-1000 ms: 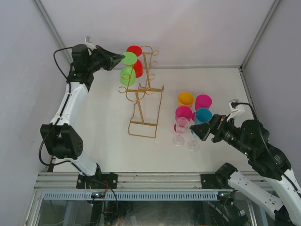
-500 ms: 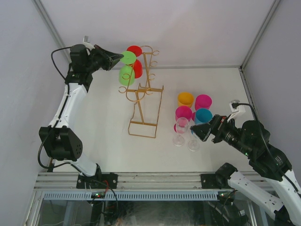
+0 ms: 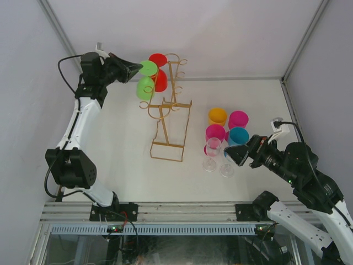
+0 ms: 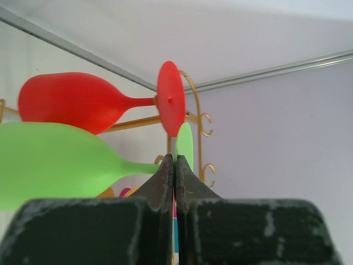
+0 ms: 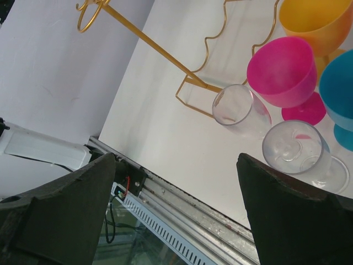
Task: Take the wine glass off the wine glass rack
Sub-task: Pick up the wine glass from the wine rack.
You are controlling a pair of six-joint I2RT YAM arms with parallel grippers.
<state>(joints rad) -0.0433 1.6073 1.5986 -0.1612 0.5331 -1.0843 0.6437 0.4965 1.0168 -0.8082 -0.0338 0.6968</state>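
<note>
The gold wine glass rack (image 3: 168, 118) stands at mid-table. A green wine glass (image 3: 145, 88) and a red wine glass (image 3: 160, 81) hang upside down near its top. My left gripper (image 3: 135, 70) is up there, shut on the rim of the green glass's foot (image 3: 148, 68). In the left wrist view the closed left gripper (image 4: 174, 158) meets the green foot (image 4: 185, 142), with the green bowl (image 4: 49, 165) at left and the red glass (image 4: 71, 107) above on the rack (image 4: 194, 107). My right gripper (image 3: 234, 155) hangs open and empty, with the right gripper (image 5: 176, 160) over the table's right side.
Right of the rack stand an orange glass (image 3: 217, 116), a magenta glass (image 3: 238, 118), a pink glass (image 3: 214, 132), a teal glass (image 3: 239, 135) and two clear glasses (image 3: 212, 150) (image 3: 227, 168). White walls close in the left, back and right.
My left gripper has drawn a little to the left, and the green glass has shifted left with it. The right arm has barely moved.
</note>
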